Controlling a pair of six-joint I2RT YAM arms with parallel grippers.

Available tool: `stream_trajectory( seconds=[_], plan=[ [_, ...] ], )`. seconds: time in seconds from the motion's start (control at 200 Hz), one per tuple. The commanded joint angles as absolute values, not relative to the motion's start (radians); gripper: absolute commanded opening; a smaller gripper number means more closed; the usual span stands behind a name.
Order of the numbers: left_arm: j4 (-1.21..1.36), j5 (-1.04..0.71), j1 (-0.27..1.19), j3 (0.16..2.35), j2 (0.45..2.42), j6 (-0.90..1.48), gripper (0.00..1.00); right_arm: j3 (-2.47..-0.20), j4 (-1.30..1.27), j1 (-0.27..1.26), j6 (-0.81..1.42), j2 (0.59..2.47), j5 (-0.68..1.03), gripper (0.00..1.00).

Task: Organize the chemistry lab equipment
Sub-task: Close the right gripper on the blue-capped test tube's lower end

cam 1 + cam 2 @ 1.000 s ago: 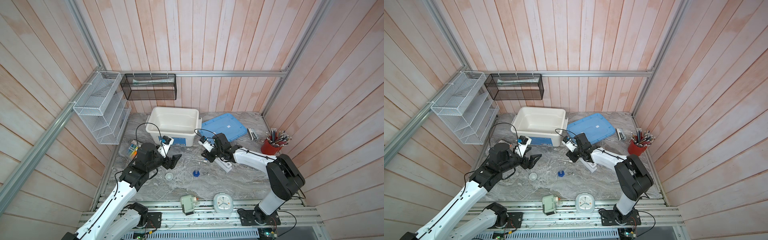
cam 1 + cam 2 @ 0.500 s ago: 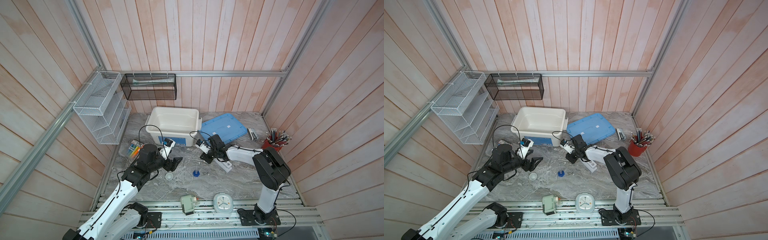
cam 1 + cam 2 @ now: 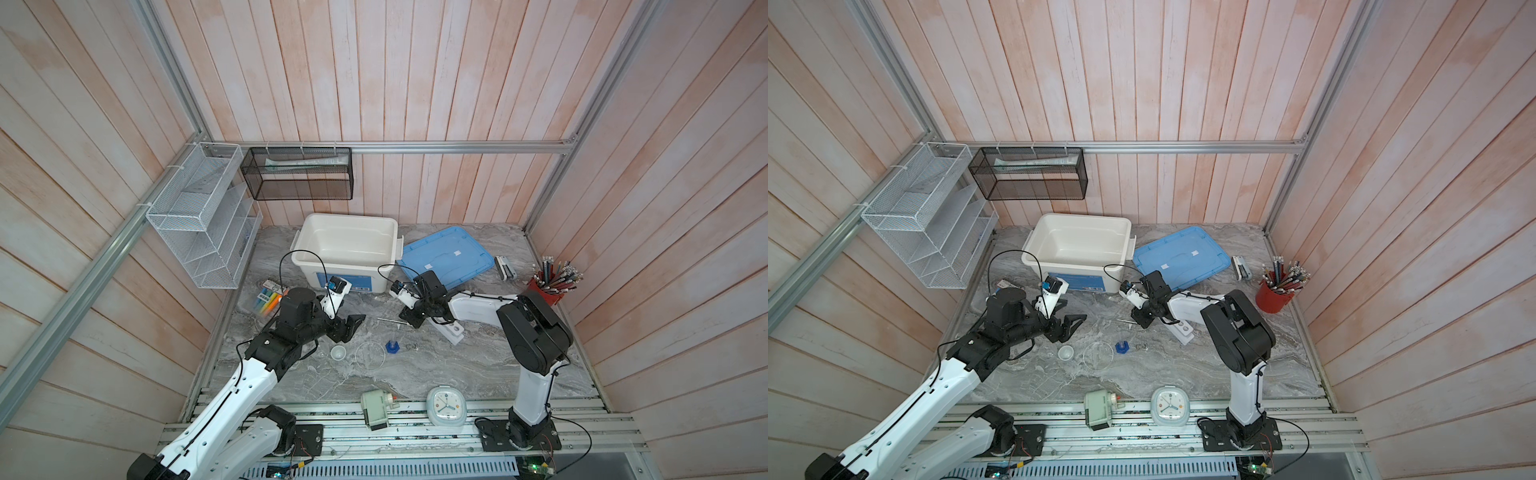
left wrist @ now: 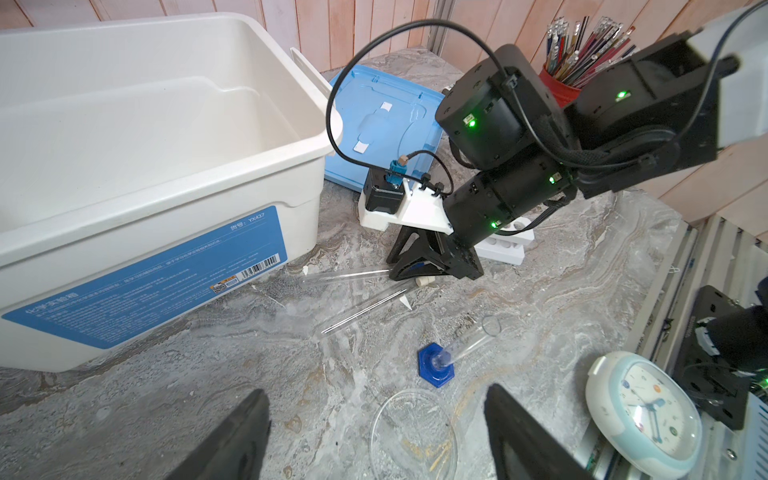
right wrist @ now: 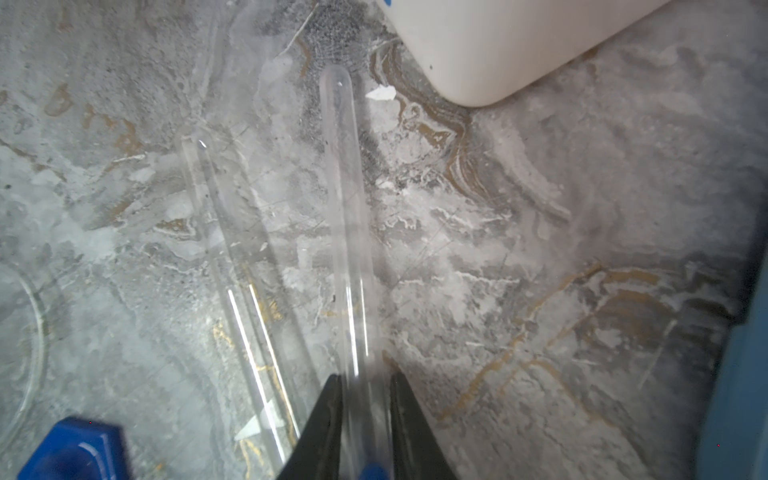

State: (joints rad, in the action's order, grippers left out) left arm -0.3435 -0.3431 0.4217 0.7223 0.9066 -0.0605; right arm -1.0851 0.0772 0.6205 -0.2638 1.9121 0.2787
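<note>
Barely begun: right claw [image 5: 365,376] is closing around a blue-capped tube [image 5: 343,208]; left claw [image 4: 376,392] gapes empty; white rack [image 4: 509,247] just right of the right claw sits unfilled.

Bright, even light all round, shadows soft; walls [image 3: 415,83] bow at the edges; the close-up tube [image 5: 345,232] looks smeared, with glare streaks.

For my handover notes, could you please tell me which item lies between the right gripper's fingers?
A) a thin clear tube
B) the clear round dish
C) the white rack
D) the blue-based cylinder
A: in the right wrist view the right gripper has a dark finger on each side of a thin clear tube; whether the fingers grip it cannot be told.
</note>
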Motion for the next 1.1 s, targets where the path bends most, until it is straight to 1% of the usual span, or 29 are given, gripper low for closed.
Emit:
stream_trajectory(
  seconds=[0.0,0.31,0.405,0.53,0.865,0.95,1.095],
  plan=[
    [-0.323,-0.348,0.423,0.706,0.902,-0.072,0.82,-1.106,0.08,0.628,-0.276,1.937,0.287,0.23],
    [-0.319,-0.349,0.423,0.702,0.895,-0.072,0.82,-1.11,0.093,0.636,-0.29,1.932,0.279,0.18],
    [-0.315,-0.349,0.423,0.701,0.896,-0.073,0.82,-1.131,0.141,0.64,-0.308,1.917,0.259,0.16],
    [-0.317,-0.344,0.423,0.705,0.898,-0.073,0.82,-1.136,0.177,0.643,-0.326,1.87,0.25,0.14],
    [-0.321,-0.344,0.423,0.718,0.899,-0.091,0.82,-1.126,0.259,0.646,-0.335,1.734,0.211,0.13],
    [-0.324,-0.314,0.423,0.727,0.899,-0.108,0.82,-1.126,0.284,0.647,-0.334,1.7,0.21,0.13],
    [-0.351,-0.202,0.446,0.777,0.916,-0.182,0.82,-1.135,0.365,0.648,-0.335,1.628,0.222,0.13]
  ],
)
